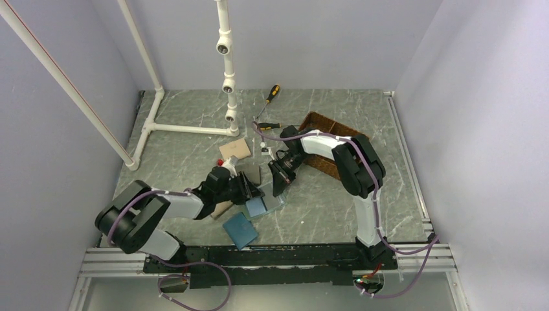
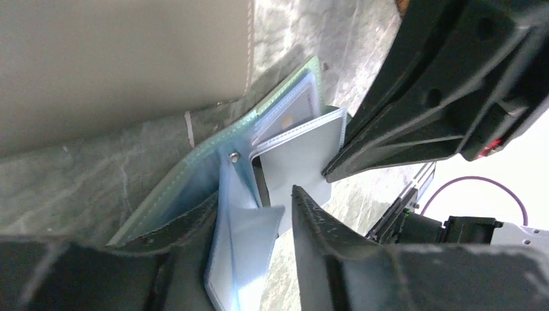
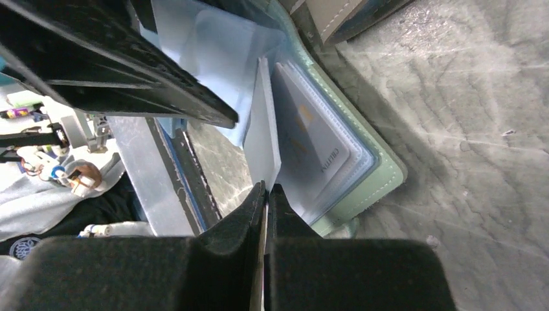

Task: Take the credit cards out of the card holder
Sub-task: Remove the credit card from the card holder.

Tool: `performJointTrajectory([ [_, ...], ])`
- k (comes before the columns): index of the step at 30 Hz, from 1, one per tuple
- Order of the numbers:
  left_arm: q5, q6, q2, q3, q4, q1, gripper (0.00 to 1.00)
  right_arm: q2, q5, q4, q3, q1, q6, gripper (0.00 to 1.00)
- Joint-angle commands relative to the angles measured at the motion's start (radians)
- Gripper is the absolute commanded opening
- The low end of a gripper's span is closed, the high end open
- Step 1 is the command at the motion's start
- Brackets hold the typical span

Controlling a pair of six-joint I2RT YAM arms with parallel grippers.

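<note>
Pinching pale card [image 3: 263, 129], card holder [image 3: 392, 172] partly hidden

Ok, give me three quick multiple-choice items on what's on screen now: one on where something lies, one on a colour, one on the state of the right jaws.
1. The dark blue wallet lies:
A in the basket
B on the table, on the near side of the card holder
C beneath the pipe frame

2. The card holder's outer rim is:
A pale green
B red
C black

3. The jaws of the right gripper are:
A wide open
B shut on a screwdriver
C shut on the edge of a pale card

Answers:
1 B: the top view shows it flat on the table, just nearer than the open holder.
2 A: the right wrist view shows a pale green stitched rim.
3 C: in the right wrist view the jaws meet on the card's lower edge.
</note>
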Motion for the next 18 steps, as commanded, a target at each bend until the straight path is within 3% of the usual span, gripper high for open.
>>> performJointTrajectory([
  [1, -0.034, 0.024, -0.11, -0.009, -0.093, 0.034, 0.51, -0.053, -0.019, 0.045, 0.014, -0.04, 0.006, 0.0],
  [4, -0.064, 0.045, -0.227, 0.011, -0.254, 0.05, 0.65, -0.066, -0.027, 0.05, 0.006, -0.063, 0.008, 0.0],
  [11, -0.149, 0.118, -0.515, 0.102, -0.58, 0.056, 0.71, -0.07, -0.032, 0.056, 0.004, -0.065, 0.014, 0.0],
  [15, -0.058, 0.106, -0.6, 0.086, -0.49, 0.057, 0.74, -0.075, -0.062, 0.049, 0.006, -0.065, 0.005, 0.0],
  [18, 0.052, 0.066, -0.531, 0.06, -0.323, 0.057, 0.72, -0.073, -0.088, 0.035, 0.011, -0.065, -0.015, 0.0],
])
